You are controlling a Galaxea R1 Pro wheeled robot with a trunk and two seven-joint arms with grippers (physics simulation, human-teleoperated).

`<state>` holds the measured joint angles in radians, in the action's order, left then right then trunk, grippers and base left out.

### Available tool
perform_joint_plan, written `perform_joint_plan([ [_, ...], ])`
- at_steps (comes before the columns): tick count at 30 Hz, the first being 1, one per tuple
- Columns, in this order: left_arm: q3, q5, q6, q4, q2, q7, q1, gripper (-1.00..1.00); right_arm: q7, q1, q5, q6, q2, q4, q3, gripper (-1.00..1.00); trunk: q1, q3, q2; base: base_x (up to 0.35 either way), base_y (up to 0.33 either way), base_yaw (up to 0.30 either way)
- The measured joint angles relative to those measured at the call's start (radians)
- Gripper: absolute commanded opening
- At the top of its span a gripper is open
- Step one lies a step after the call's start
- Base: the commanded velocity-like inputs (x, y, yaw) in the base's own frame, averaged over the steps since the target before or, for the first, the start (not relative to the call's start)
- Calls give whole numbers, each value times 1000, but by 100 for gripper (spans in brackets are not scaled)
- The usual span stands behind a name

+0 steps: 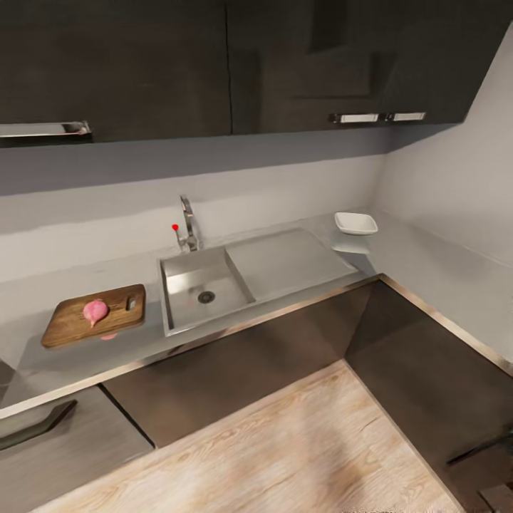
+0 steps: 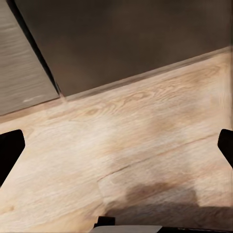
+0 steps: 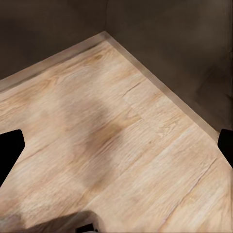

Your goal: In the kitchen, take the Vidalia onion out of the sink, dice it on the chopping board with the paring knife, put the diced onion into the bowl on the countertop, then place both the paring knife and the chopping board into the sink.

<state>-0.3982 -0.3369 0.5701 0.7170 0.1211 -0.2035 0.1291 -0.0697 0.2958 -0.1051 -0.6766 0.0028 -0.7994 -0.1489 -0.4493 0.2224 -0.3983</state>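
Note:
The pink-red Vidalia onion [image 1: 95,311] lies on the brown chopping board [image 1: 71,324], which rests on the grey countertop [image 1: 43,285] left of the sink [image 1: 187,265]. The basin holds nothing but its drain. The white bowl [image 1: 355,223] stands on the countertop at the back right, past the drainboard [image 1: 285,260]. The paring knife is hidden; a small pink-red bit [image 1: 108,336] pokes out at the board's front edge. My left gripper [image 2: 116,150] and right gripper [image 3: 116,148] both hang open over the wooden floor, with nothing between their fingers.
The worktop turns a corner and runs on along the right wall [image 1: 456,278]. Dark cabinet fronts [image 1: 235,370] stand below it and dark wall cabinets [image 1: 228,64] hang above. A chrome tap [image 1: 188,224] rises behind the basin. Light wooden floor [image 1: 285,456] lies between me and the cabinets.

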Motion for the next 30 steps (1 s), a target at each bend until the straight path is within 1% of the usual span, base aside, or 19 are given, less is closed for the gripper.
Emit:
perform_joint_plan([
  [14, 0, 0, 0, -2, 0, 0, 0, 100, 0, 0, 0, 0, 0, 0, 0, 100, 0, -17, 0, 0, 0, -200],
  [30, 0, 0, 0, -2, 0, 0, 0, 100, 0, 0, 2, -5, -1, 0, 0, 100, 0, -19, 0, 0, 0, -19],
])
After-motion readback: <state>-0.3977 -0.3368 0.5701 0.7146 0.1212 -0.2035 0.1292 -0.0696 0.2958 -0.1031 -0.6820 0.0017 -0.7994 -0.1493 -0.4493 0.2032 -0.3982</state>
